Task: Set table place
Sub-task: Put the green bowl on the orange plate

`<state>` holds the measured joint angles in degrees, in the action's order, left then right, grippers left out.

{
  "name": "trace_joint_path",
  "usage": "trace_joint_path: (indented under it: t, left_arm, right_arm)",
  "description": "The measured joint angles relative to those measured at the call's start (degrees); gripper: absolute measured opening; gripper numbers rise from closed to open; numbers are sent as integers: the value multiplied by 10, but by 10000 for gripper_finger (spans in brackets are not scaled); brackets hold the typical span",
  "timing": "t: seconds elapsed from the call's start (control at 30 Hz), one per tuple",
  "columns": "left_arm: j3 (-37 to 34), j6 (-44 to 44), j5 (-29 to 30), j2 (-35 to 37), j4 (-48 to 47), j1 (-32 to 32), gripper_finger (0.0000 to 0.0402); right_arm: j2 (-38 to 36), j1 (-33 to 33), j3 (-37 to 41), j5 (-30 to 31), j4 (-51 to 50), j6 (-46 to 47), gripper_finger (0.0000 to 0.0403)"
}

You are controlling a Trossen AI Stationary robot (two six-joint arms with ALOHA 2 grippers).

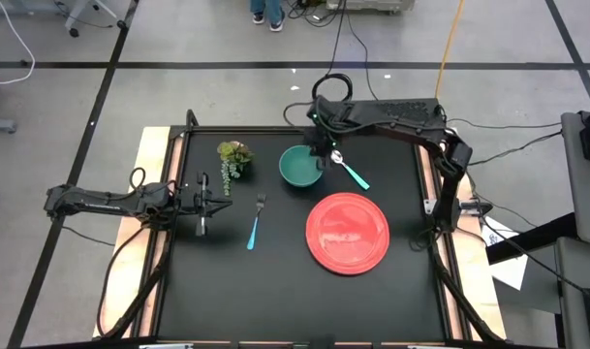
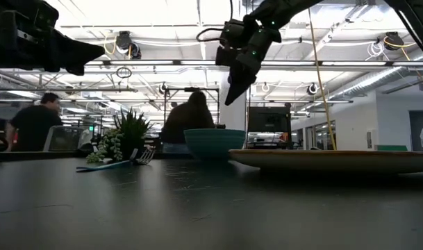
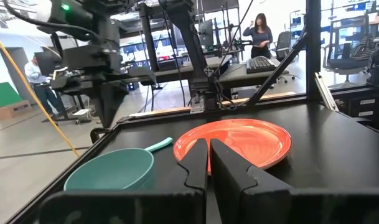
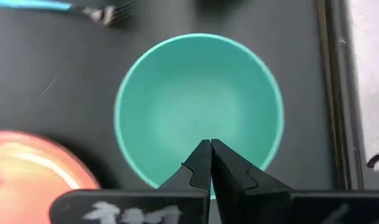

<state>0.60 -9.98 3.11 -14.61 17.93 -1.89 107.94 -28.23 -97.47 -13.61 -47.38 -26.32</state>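
Observation:
A round red plate (image 1: 348,233) lies flat on the black table (image 1: 275,291), right of centre. A teal bowl (image 1: 299,167) stands behind it, upright on its base. A teal-handled spoon (image 1: 351,171) lies right of the bowl. A blue-handled fork (image 1: 255,224) lies left of the plate. My right gripper (image 4: 210,147) is shut and empty, pointing down above the bowl's (image 4: 198,109) right rim, well clear of it in the low view (image 2: 233,94). My left gripper (image 3: 209,144) is shut and empty, raised over the table's left part (image 1: 215,201).
A small green plant sprig (image 1: 234,157) lies at the far left of the table, left of the bowl. Light wooden strips (image 1: 149,194) run along both short sides. People sit at desks in the room beyond.

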Motion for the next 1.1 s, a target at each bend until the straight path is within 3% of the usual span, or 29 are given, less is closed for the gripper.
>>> trace_joint_path:
  t: [0.57, 0.73, 1.1]
  left_arm:
    - [0, -2, 0, 0, -2, 0, 24]
    - [0, 0, 0, 0, -2, 0, 24]
    - [0, 3, 0, 0, -15, 0, 24]
  right_arm:
    - [8, 65, 1, 0, 28, -165, 0]
    - [15, 68, 2, 0, 15, -166, 5]
    - [14, 67, 30, 0, 6, -158, 113]
